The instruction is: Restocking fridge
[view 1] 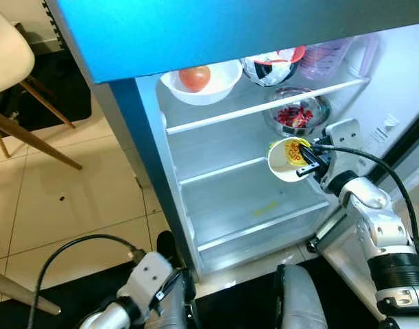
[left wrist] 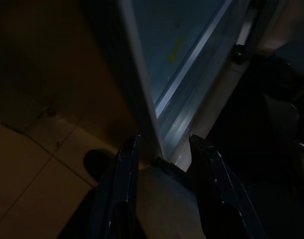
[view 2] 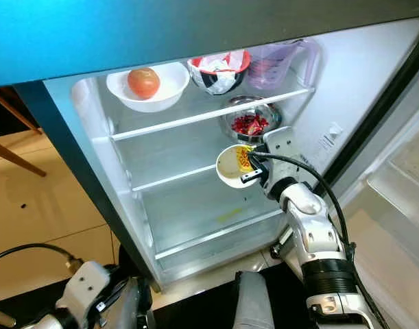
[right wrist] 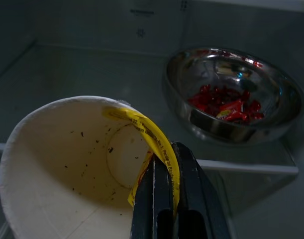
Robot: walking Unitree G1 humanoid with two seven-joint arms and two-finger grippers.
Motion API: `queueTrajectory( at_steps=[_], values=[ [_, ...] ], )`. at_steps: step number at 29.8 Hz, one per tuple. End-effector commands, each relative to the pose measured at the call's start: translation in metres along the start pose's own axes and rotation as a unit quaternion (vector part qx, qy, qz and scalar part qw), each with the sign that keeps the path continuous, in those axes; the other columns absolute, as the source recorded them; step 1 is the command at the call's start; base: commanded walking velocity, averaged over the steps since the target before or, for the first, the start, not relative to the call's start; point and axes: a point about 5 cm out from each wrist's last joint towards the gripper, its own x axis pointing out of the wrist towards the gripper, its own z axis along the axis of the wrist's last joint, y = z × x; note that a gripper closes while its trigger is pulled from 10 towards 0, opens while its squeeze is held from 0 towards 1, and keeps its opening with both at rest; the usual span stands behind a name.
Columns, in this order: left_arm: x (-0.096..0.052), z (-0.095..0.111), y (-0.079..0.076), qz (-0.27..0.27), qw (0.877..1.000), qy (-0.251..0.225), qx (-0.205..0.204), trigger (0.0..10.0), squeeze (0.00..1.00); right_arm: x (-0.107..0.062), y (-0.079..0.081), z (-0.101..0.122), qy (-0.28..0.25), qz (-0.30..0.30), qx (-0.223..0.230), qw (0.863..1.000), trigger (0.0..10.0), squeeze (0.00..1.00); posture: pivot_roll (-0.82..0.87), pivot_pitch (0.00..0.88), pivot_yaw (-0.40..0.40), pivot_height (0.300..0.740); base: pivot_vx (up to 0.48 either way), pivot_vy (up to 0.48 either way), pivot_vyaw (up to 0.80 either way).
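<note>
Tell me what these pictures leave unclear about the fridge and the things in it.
- Yellow label of the paper cup in the right gripper: print too small, creased.
- Red pieces in the steel bowl: dim right wrist view, cannot be identified.
- Purple jug: top cut off by the fridge's top.
- Left gripper: dark surroundings.

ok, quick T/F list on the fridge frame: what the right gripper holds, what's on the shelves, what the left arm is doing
1. The right gripper is shut on the rim of a white paper cup. True.
2. The cup is full of liquid. False: the right wrist view shows it empty, tipped on its side, with a yellow wrapper at the rim.
3. A white bowl on the top shelf holds a tomato. True.
4. The steel bowl with red bits sits on the top shelf. False: it is on the shelf below.
5. The left gripper is reaching into the fridge. False: it hangs low by the fridge's bottom edge, fingers apart.
</note>
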Motion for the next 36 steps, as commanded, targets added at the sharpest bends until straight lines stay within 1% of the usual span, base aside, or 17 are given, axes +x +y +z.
queueTrajectory(
  at_steps=[1,3,5,7,9,10,12,14,16,19,21,24,25,28,32,34,36],
  values=[
    [-0.001,0.003,-0.002,-0.020,1.000,-0.001,-0.005,10.0,0.00,0.005,0.003,0.005,-0.017,0.003,0.010,1.000,10.0,0.00,-0.03,0.113,-0.002,0.550,0.000,0.000,0.00],
    [0.003,0.010,-0.007,-0.034,0.999,-0.006,-0.018,10.0,0.00,0.008,0.004,0.008,-0.021,0.004,0.014,1.000,10.0,0.00,-0.04,0.112,-0.002,0.550,0.000,0.000,0.00],
    [0.004,0.012,-0.008,-0.042,0.999,-0.008,-0.022,10.0,0.00,0.009,0.004,0.009,-0.022,0.004,0.013,1.000,10.0,0.00,-0.04,0.112,-0.002,0.550,0.000,0.000,0.00],
    [0.014,0.022,-0.016,-0.070,0.997,-0.024,-0.029,10.0,0.00,0.013,0.006,0.012,-0.023,0.006,0.015,1.000,10.0,0.00,-0.04,0.110,-0.003,0.550,0.000,0.000,0.00],
    [0.021,0.033,-0.019,-0.093,0.994,-0.036,-0.039,10.0,0.00,0.016,0.008,0.015,-0.023,0.008,0.015,1.000,10.0,0.00,-0.05,0.109,-0.004,0.550,0.000,0.000,0.00],
    [0.021,0.033,-0.019,-0.093,0.994,-0.036,-0.039,10.0,0.00,0.016,0.008,0.015,-0.023,0.008,0.015,1.000,10.0,0.00,-0.05,0.109,-0.004,0.550,0.000,0.000,0.00],
    [0.027,0.041,-0.021,-0.110,0.992,-0.046,-0.047,10.0,0.00,0.020,0.010,0.017,-0.020,0.011,0.017,1.000,10.0,0.00,-0.06,0.110,-0.005,0.550,0.000,0.000,0.00],
    [0.029,0.044,-0.021,-0.116,0.991,-0.050,-0.049,10.0,0.00,0.022,0.011,0.017,-0.018,0.013,0.018,1.000,10.0,0.00,-0.06,0.110,-0.005,0.550,0.000,0.000,0.00],
    [0.037,0.050,-0.022,-0.124,0.989,-0.059,-0.055,10.0,0.00,0.027,0.013,0.015,-0.004,0.014,0.024,1.000,10.0,0.00,-0.06,0.112,-0.008,0.550,0.000,0.000,0.00],
    [0.049,0.059,-0.029,-0.133,0.987,-0.070,-0.059,10.0,0.00,0.033,0.017,0.015,-0.002,0.019,0.033,0.999,10.0,0.00,-0.06,0.115,-0.011,0.550,0.000,0.000,0.00],
    [0.051,0.061,-0.030,-0.134,0.987,-0.073,-0.059,10.0,0.00,0.035,0.018,0.016,-0.001,0.021,0.037,0.999,10.0,0.00,-0.06,0.116,-0.011,0.550,0.000,0.000,0.00],
    [0.069,0.072,-0.021,-0.103,0.990,-0.092,-0.035,10.0,0.00,0.044,0.022,0.016,0.028,0.029,0.049,0.998,10.0,0.00,-0.06,0.124,-0.020,0.550,0.000,0.000,0.00],
    [0.069,0.072,-0.021,-0.103,0.990,-0.092,-0.035,10.0,0.00,0.044,0.022,0.016,0.028,0.029,0.049,0.998,10.0,0.00,-0.06,0.124,-0.020,0.550,0.000,0.000,0.00],
    [0.083,0.086,-0.015,-0.077,0.991,-0.111,-0.027,10.0,0.00,0.052,0.025,0.020,0.047,0.040,0.038,0.997,10.0,0.00,-0.05,0.134,-0.029,0.550,0.000,0.000,0.00],
    [0.085,0.090,-0.014,-0.070,0.990,-0.116,-0.028,10.0,0.00,0.056,0.025,0.023,0.048,0.040,0.029,0.998,10.0,0.00,-0.04,0.138,-0.032,0.550,0.000,0.000,0.00],
    [0.083,0.089,-0.015,-0.067,0.991,-0.113,-0.030,10.0,0.00,0.059,0.022,0.024,0.056,0.029,0.027,0.998,10.0,0.00,-0.02,0.146,-0.031,0.550,0.000,0.000,0.00],
    [0.079,0.087,-0.016,-0.064,0.991,-0.111,-0.028,10.0,0.00,0.059,0.018,0.020,0.070,0.015,0.030,0.997,10.0,0.00,0.00,0.149,-0.031,0.550,0.000,0.000,0.00]
  ],
)
